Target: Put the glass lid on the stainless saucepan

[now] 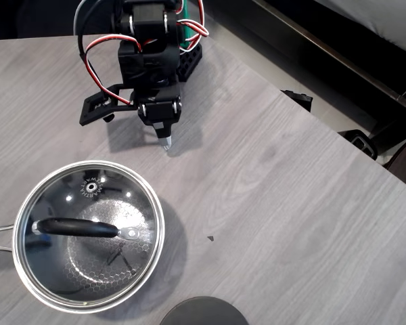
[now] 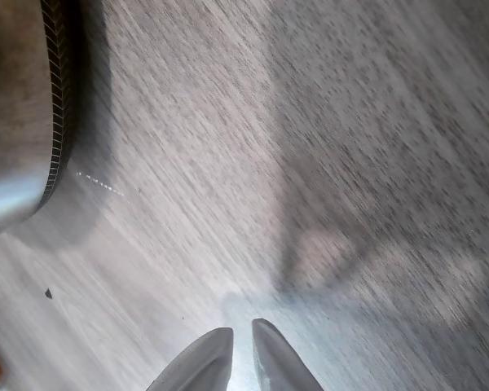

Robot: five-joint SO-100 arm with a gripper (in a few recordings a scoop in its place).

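From above, left to right: I see the stainless saucepan (image 1: 88, 298) near the table's (image 1: 291, 223) left edge w/ the glass lid (image 1: 88, 233) sitting on it. A dark disc (image 1: 203, 313) is at the bottom edge. My gripper (image 1: 166, 139) is up top, well apart, fingers nearly closed, holding nothing. Lots of bare table to the right.

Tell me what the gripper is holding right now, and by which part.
Nothing. The gripper is nearly closed with only bare table beneath its tips. The glass lid already sits on the stainless saucepan, away from it.
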